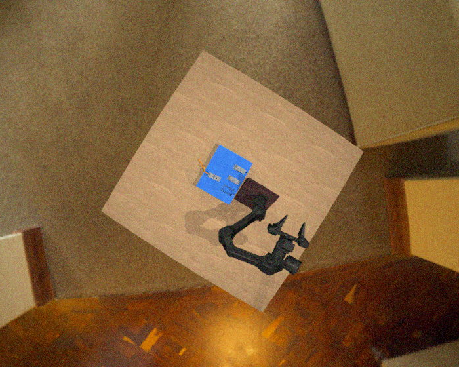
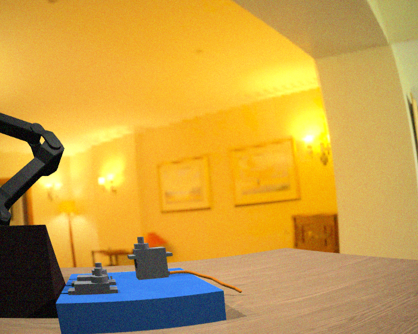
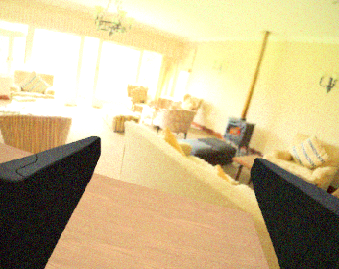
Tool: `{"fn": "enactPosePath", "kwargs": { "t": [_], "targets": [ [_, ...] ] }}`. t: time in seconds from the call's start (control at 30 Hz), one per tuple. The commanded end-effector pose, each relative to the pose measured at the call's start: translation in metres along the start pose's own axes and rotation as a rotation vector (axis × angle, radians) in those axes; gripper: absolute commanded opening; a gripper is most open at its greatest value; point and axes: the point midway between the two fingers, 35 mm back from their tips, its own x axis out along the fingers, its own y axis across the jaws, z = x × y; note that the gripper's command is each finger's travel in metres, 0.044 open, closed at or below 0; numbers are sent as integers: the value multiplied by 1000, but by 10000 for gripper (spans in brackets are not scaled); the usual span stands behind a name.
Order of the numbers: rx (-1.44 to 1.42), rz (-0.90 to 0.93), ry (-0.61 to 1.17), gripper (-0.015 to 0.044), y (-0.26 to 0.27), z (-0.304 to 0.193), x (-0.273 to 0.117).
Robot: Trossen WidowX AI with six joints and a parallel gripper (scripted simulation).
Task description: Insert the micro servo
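Exterior view shows the grey micro servo (image 2: 150, 261) standing upright on the blue deck (image 2: 141, 302), shaft up, ears well above the surface, its orange cable (image 2: 205, 277) trailing over the deck's edge onto the table (image 2: 328, 287). Two seated servos (image 2: 92, 280) sit nearby. From the top, the claw (image 1: 290, 231) hangs wide open and empty near the table's corner, well apart from the deck.

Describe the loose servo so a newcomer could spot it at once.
On the wooden table sits a blue deck. The loose servo stands on it, its full grey body above the surface. Unlike the sunken servos, it trails an orange cable.
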Motion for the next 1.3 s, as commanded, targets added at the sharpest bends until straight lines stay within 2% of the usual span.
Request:
{"fn": "enactPosePath", "kwargs": {
  "t": [0.0,0.03,0.47,1.27],
  "targets": [
    [4,4,1,426,0,0,1],
    [11,9,3,440,1,0,2],
    [214,197,113,440,28,5,40],
    [586,452,516,440,118,7,105]
  ]
}}
